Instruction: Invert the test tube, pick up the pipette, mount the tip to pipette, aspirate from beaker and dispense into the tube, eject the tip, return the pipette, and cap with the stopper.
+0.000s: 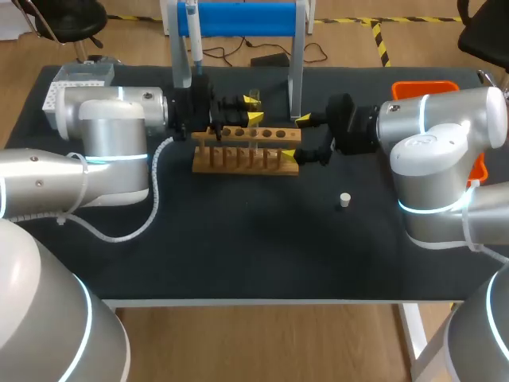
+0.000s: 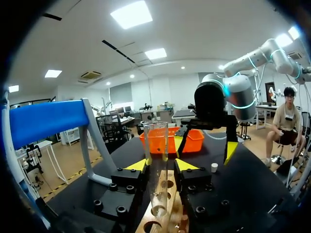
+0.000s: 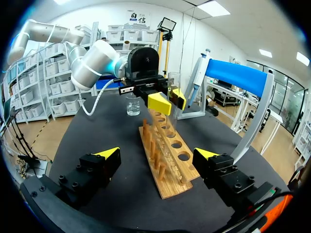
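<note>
Left gripper [image 2: 160, 164] being held over wooden rack [image 2: 167, 213]; glass tube [image 2: 156, 145] being let go upright, mouth up, between its fingers, bottom in rack hole below. Right gripper [image 3: 156, 153] being held spread, rack end between fingers, not gripped.

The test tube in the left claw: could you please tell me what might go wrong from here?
1. The test tube is being let go by the left claw with its lower end down among the rack holes; tilting it before it clears could jam or crack it.
2. The right claw stands open around the rack's end, close by; turning the tube over might bump it.
</note>
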